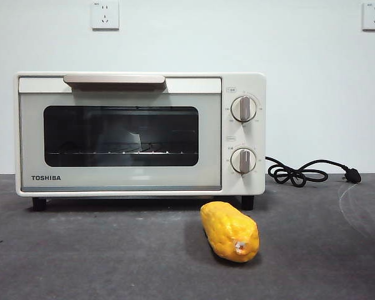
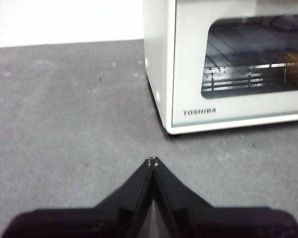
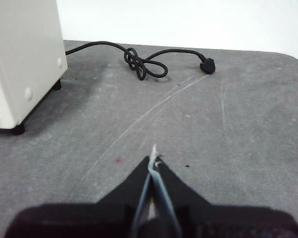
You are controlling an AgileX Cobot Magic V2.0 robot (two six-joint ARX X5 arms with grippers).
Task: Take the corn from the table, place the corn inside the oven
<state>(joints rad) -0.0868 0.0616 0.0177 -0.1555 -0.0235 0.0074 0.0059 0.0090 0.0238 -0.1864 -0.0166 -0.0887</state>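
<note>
Front view: neither arm in frame. Left wrist view cuts off the oven (image 2: 228, 69) at top and right edges; orange blur behind its glass, can't identify. Right wrist view shows only an oven (image 3: 22, 59) corner; knob (image 1: 244, 108) markings unreadable

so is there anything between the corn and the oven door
Nothing: in the front view only bare table separates the corn from the shut oven.

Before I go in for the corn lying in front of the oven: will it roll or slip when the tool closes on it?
The corn is a stubby rounded cob lying on its side on the table, so a sideways nudge will probably roll it. Its bumpy surface should give some grip, though it tapers toward the ends, so gripping mid-body looks safer. It looks stiff and likely light.
</note>
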